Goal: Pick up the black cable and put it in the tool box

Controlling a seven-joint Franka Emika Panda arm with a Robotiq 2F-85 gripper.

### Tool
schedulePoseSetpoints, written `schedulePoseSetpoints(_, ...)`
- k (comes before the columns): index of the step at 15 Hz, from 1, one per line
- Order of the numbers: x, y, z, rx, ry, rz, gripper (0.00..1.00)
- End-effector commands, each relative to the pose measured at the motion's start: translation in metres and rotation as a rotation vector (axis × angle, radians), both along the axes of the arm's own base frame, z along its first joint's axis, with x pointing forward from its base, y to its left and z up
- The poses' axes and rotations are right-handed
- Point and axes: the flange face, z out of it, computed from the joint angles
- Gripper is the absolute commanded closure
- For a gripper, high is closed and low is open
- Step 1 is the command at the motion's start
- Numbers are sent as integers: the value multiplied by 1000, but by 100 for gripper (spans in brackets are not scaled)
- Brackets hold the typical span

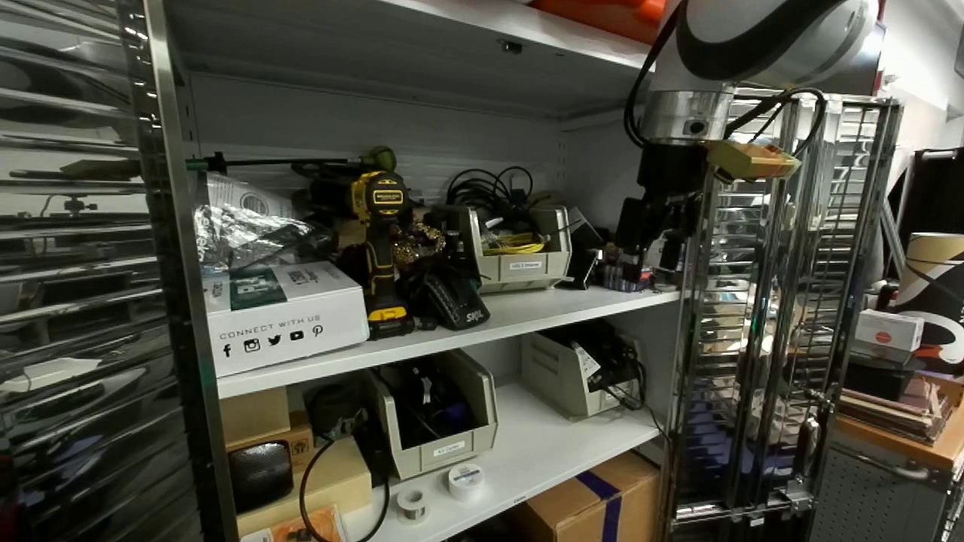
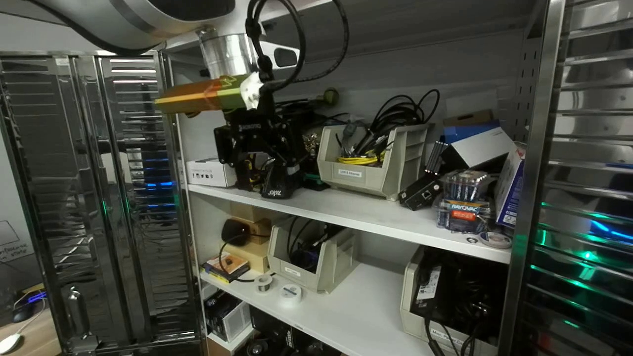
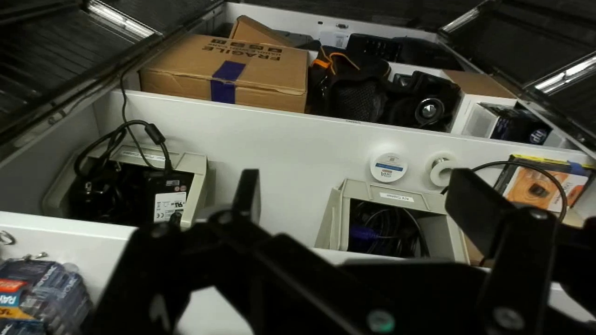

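fingers [image 3: 476, 216] parted, black cable [image 3: 505, 163] on shelf [image 2: 361, 304]

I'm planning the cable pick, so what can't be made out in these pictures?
Black cables, lower parts: hidden by their bin, both exterior views.
Orange thing, upper part: cut off by the top edge in an exterior view.
Carton, inside: hidden by its closed top, wrist view.
Bottom-right label, full wording: blurred, in an exterior view.

You see a thin black cable [image 3: 517, 163] curving in a wide open loop on the white shelf [image 3: 286, 149], both ends hard to make out. Near it, you have a gray bin [image 3: 363, 190], upright and open; you cannot tell whether that is the tool box.
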Motion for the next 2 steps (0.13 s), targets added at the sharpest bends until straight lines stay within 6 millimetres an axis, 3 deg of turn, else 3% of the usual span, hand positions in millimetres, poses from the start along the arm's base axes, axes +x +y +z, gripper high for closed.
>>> schedulePoseSetpoints(1,1,-1,-2,-1,4,-3,0)
schedulePoseSetpoints(2,2,-2,-3,-2,7,-6,0)
